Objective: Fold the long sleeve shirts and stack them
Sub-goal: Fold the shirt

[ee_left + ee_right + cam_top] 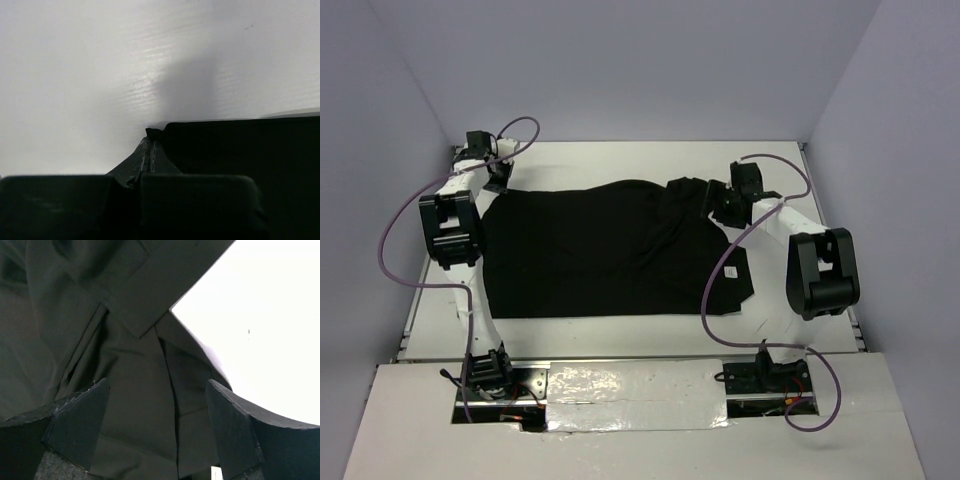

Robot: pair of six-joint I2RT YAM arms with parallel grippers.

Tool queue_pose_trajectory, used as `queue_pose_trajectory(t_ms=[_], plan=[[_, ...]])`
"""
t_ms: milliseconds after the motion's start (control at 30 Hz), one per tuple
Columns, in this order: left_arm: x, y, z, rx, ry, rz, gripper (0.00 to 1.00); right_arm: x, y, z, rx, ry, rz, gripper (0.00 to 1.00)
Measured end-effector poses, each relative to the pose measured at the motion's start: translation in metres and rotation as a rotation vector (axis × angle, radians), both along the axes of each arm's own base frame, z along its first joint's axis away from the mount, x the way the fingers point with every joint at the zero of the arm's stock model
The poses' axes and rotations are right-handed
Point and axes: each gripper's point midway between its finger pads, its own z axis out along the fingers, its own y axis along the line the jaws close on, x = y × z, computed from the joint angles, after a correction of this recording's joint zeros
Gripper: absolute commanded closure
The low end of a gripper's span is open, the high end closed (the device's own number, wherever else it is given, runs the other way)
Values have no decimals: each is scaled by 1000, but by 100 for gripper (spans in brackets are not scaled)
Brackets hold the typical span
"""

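Bright, even light — soft shadows, table (270,315) glaring white, near foregrounds blurred.

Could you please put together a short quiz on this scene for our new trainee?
1. True or false: the left pincer is shut on the far-left corner of the black shirt.
2. Pick one. The right pincer is: A) shut on a sleeve; B) open above rumpled fabric; C) parked beside its own base.
3. Short answer: which side of the shirt lies bunched rather than flat?

Key: 1. True. 2. B. 3. The right side, by the right pincer.
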Motion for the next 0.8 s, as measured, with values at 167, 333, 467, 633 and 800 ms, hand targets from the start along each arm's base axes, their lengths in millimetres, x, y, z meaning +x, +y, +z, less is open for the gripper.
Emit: queue_pose_trajectory(t_ms=[167, 333, 467, 633, 800], plan=[[6, -3, 2, 40, -12, 9, 100, 30, -18, 7, 45, -4, -49, 40], [14, -8, 3, 55, -31, 5, 96, 89, -48, 32, -28, -58, -94, 22], [16, -9, 4, 80, -33, 4, 59, 122, -54, 29, -115, -51, -37, 16], [23, -7, 12, 95, -49, 21, 34, 133, -57, -16, -190, 69, 53, 15], [18, -9, 11, 93, -27, 20, 33, 124, -52, -49, -253, 179, 130, 15]])
